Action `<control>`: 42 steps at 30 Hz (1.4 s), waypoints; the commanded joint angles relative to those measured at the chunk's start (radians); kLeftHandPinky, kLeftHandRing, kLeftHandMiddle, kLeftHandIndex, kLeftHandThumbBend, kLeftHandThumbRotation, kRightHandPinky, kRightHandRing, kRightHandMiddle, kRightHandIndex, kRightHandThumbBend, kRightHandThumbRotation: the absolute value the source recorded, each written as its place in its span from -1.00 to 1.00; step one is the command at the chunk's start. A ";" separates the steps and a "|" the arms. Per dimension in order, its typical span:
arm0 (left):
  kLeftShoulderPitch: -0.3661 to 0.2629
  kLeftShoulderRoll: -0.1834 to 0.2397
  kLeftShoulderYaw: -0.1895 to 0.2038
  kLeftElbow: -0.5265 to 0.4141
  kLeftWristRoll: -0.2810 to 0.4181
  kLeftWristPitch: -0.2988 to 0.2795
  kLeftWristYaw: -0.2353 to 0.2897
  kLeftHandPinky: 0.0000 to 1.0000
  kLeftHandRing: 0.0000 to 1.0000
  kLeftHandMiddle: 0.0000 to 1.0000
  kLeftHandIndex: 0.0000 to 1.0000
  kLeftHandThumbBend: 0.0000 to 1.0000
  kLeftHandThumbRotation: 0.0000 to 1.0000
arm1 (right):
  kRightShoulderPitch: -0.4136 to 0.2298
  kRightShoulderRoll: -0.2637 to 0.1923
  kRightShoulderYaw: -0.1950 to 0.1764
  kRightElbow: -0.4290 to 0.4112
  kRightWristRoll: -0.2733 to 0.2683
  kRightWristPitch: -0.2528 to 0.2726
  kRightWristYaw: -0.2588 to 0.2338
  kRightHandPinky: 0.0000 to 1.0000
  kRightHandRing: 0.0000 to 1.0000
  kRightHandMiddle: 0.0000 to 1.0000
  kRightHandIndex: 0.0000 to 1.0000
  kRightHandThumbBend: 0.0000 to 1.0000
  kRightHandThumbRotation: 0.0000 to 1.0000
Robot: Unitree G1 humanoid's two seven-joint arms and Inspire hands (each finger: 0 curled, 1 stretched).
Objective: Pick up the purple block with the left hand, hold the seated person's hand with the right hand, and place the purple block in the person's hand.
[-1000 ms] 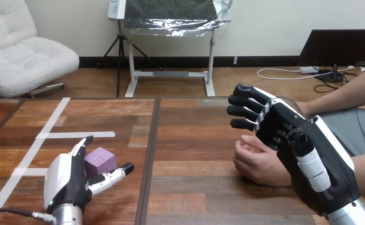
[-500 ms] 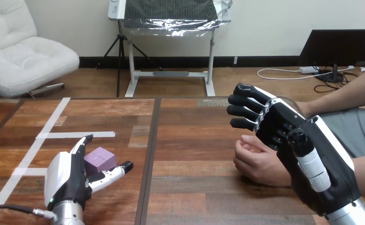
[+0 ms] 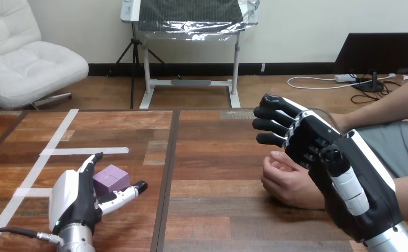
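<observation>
A small purple block (image 3: 110, 178) lies on the wooden table (image 3: 207, 157) at the lower left. My left hand (image 3: 75, 202) stands around it, open, fingers on its left side and thumb reaching along its near right side; I cannot tell whether they touch it. My right hand (image 3: 338, 173) hovers open at the right, fingers straight and pointing left, above and just in front of the person's hand (image 3: 288, 181). That hand rests on the table, loosely curled, with nothing in it.
White tape lines (image 3: 84, 151) cross the left part of the table. A dark seam (image 3: 166, 173) runs down the tabletop between the block and the person's hand. The person's forearm (image 3: 396, 105) comes in from the right edge.
My left hand has barely moved; the block stays in place. The right hand and the person's hand have barely moved.
</observation>
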 commanded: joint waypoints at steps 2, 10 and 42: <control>-0.089 0.012 -0.005 0.000 -0.008 0.008 0.007 0.58 0.80 0.82 0.76 0.82 -0.15 | -0.054 -0.003 -0.021 -0.028 0.011 -0.022 -0.001 0.63 0.70 0.73 0.73 0.78 0.71; -0.101 0.016 -0.011 0.013 0.002 0.010 0.020 0.60 0.77 0.80 0.74 0.81 -0.19 | -0.053 -0.001 -0.021 -0.028 0.014 -0.026 0.000 0.63 0.71 0.73 0.73 0.77 0.72; -0.168 0.027 -0.046 0.092 0.043 0.045 0.077 0.69 0.64 0.68 0.61 0.83 -0.33 | -0.051 0.006 -0.017 -0.036 0.017 -0.022 -0.005 0.64 0.71 0.73 0.74 0.72 0.70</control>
